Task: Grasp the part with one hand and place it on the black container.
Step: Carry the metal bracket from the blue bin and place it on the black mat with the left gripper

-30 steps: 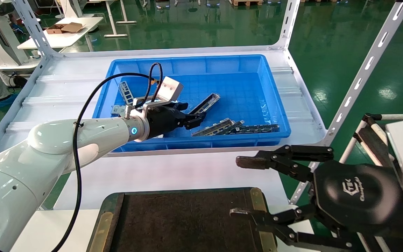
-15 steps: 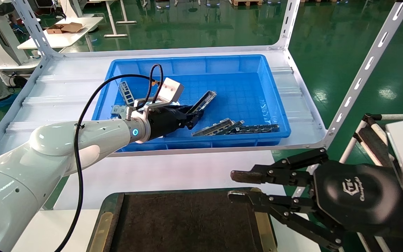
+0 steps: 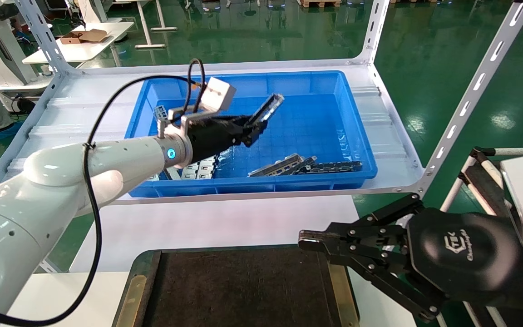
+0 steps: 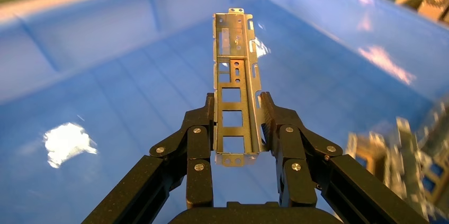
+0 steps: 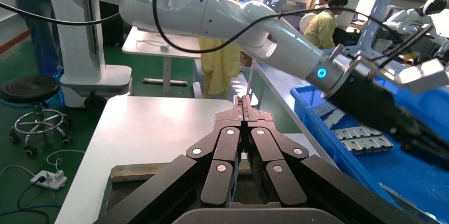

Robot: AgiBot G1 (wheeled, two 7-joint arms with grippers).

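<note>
My left gripper is shut on the part, a silver-grey metal channel with rectangular cutouts. It holds the part by its near end, lifted above the floor of the blue bin. In the left wrist view the part sits between the fingers, gripper. The black container lies at the bottom centre, empty. My right gripper is shut and empty, hovering over the container's right edge; it also shows in the right wrist view.
Several more metal parts lie along the bin's near wall, and pale stamped plates lie below my left arm. The bin stands on a white shelf with slotted uprights. A white table surface lies between shelf and container.
My left gripper closed on the part and lifted it up and back from the bin floor. My right gripper went from open to shut.
</note>
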